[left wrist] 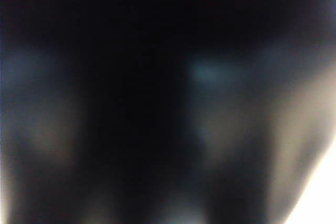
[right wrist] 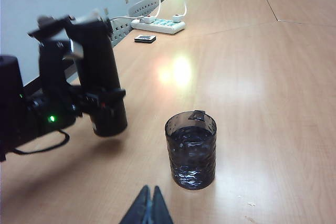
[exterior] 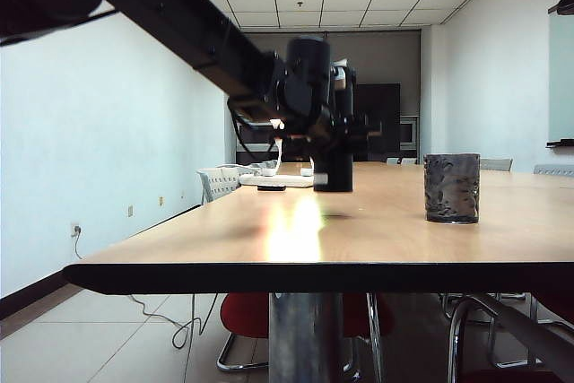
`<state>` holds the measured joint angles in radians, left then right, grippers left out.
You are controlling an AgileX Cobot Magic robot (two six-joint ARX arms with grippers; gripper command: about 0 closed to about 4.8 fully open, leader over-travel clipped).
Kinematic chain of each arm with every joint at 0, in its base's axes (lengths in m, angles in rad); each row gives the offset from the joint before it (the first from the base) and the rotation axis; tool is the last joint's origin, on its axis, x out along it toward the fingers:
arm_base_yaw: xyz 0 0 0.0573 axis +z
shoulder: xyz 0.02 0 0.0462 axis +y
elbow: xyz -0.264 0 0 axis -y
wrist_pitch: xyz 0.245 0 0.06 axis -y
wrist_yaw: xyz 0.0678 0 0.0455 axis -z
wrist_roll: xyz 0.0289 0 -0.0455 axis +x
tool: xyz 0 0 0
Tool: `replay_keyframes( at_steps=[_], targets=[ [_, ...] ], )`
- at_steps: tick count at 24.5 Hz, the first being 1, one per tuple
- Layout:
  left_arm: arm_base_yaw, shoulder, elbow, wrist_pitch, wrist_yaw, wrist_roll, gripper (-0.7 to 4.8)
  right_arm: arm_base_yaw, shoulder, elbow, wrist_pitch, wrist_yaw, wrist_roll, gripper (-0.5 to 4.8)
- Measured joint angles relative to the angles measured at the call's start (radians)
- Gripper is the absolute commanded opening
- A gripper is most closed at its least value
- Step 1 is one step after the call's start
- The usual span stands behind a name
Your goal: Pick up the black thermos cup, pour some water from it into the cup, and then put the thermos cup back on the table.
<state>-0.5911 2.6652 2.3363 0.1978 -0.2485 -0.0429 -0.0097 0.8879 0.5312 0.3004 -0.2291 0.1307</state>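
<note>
Nearest the exterior camera, the short mottled dark-grey tumbler (exterior: 451, 187) stands on the light-brown wooden bench (exterior: 359, 239), with the right pincer (right wrist: 147, 205) held high up and well away from it, fingertips pressed together and empty; farther back, the left pincer (right wrist: 79, 95) is clamped on the tall matte-black thermos cup (right wrist: 102, 80), held apparently just clear of the bench and tilted slightly, well apart from the tumbler; the pickup and pouring look done, while setting down remains; a white power strip (right wrist: 157, 24) lies beyond; the left wrist view is dark blur, and the flask's lid cannot be read.
</note>
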Motion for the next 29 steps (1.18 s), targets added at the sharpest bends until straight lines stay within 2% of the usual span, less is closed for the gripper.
replay_keyframes(
  at_steps=[2,3,9,11,15,17,19,20,21,22,26,29],
  targets=[
    [0.001,0.016,-0.001,-0.002,0.023,0.0,3.67,0.0,0.0,0.0,-0.001,0.0,0.0,-0.01],
    [0.0,0.015,-0.001,0.002,0.025,-0.002,4.17,0.0,0.0,0.0,0.0,0.0,0.0,-0.01],
    [0.0,0.01,0.005,0.034,0.048,-0.003,4.17,0.0,0.0,0.0,0.0,0.0,0.0,-0.01],
    [0.0,0.01,0.005,0.021,0.048,-0.002,4.41,0.0,0.0,0.0,0.0,0.0,0.0,-0.01],
    [-0.014,-0.011,0.004,-0.16,-0.032,0.0,4.39,0.0,0.0,0.0,0.0,0.0,0.0,-0.01],
    [-0.02,-0.06,0.004,-0.222,-0.04,0.0,4.38,-0.001,0.0,0.0,0.0,0.0,-0.005,-0.01],
    [-0.02,-0.101,0.006,-0.291,-0.039,-0.01,4.2,-0.002,0.0,0.0,0.0,0.001,-0.006,-0.01],
    [-0.02,-0.117,0.005,-0.358,-0.029,-0.014,3.2,-0.002,0.0,0.0,0.0,0.002,-0.007,-0.01],
    [-0.021,-0.13,0.005,-0.428,-0.022,-0.014,0.83,-0.002,0.0,0.0,0.0,0.01,-0.008,-0.01],
    [-0.024,-0.148,0.003,-0.497,-0.021,-0.015,-0.04,-0.002,0.0,0.0,0.0,0.019,-0.008,-0.01],
    [-0.049,-0.356,0.004,-0.737,-0.012,-0.011,-0.06,-0.002,0.0,0.0,0.0,0.026,-0.008,-0.01],
    [-0.052,-0.486,0.003,-0.843,0.057,-0.01,-0.06,-0.002,-0.031,0.0,-0.055,0.026,-0.043,-0.01]
  ],
)
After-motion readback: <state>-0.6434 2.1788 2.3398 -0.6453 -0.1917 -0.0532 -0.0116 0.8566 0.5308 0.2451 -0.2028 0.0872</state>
